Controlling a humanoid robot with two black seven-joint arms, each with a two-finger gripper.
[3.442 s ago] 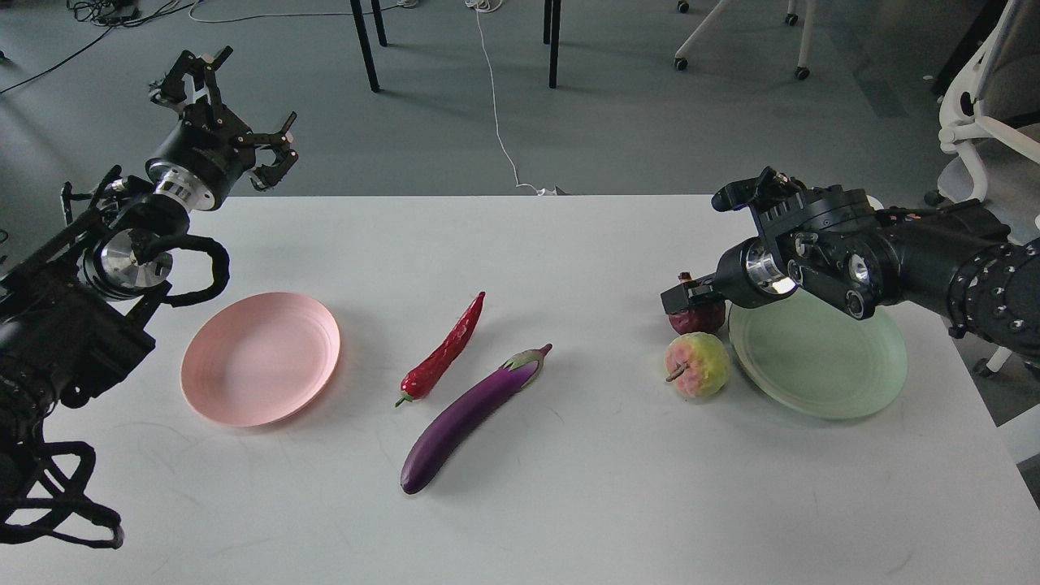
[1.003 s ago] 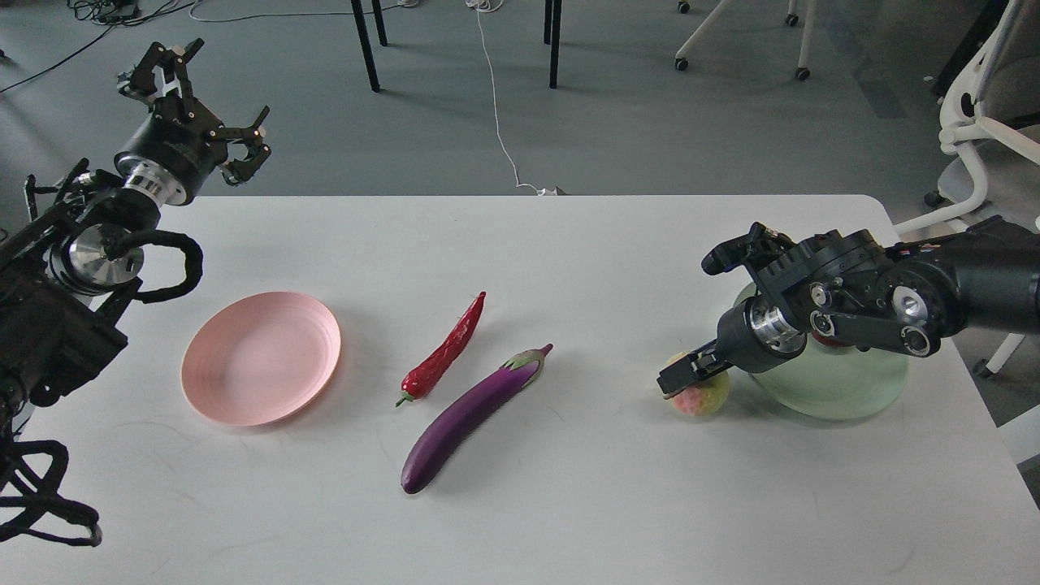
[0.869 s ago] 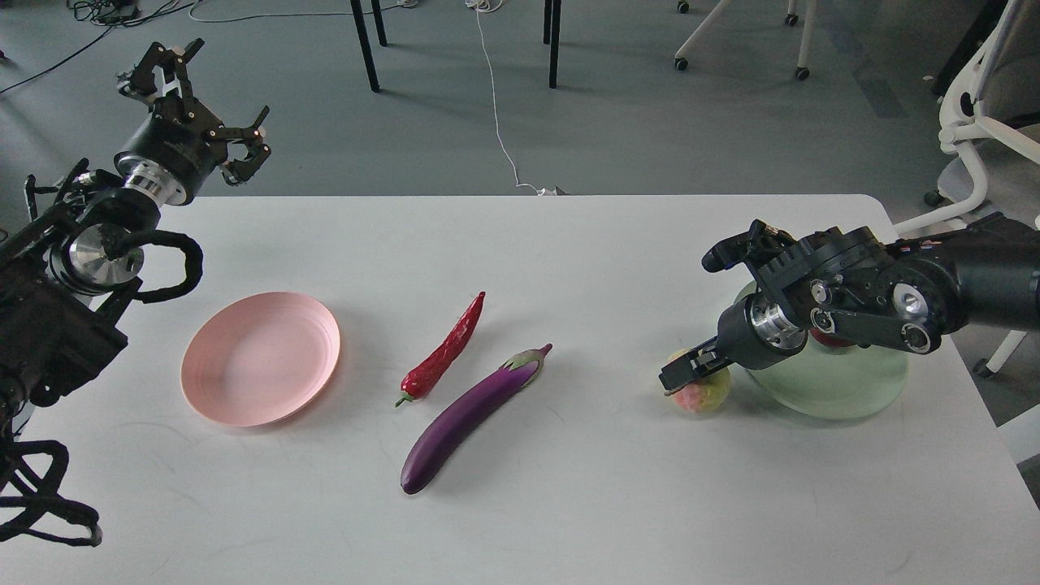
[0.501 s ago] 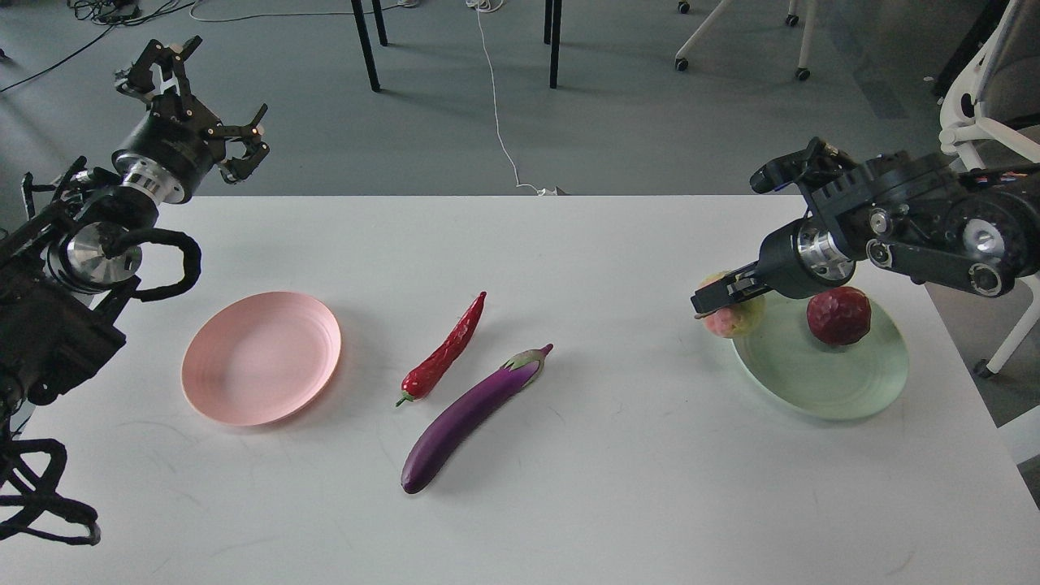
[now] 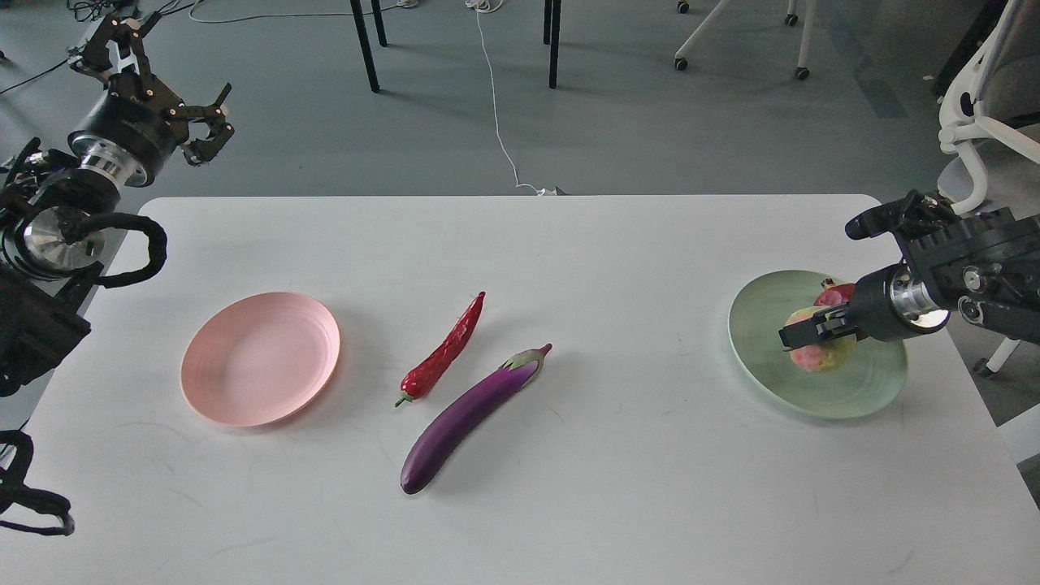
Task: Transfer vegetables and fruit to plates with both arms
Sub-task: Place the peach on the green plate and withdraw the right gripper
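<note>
The purple eggplant (image 5: 467,417) and the red chili pepper (image 5: 444,351) lie side by side mid-table. The pale pink plate (image 5: 260,358) sits empty at the left. The pale green plate (image 5: 815,395) sits at the right. My right gripper (image 5: 804,334) is shut on the bumpy yellow-green and pink fruit (image 5: 822,356), over the green plate. The dark red pomegranate (image 5: 836,293) shows partly behind the gripper, on the plate. My left gripper (image 5: 150,77) is open and empty, raised beyond the table's far left corner.
The white table (image 5: 569,496) has rounded corners and ends close to the green plate at the right. A white chair (image 5: 979,122) stands beyond the right edge. Chair legs and a white cable lie on the grey floor behind.
My right gripper took hold of the bumpy fruit, lifted it from the table left of the green plate and carried it right over the plate. My left arm drew back up and left.
</note>
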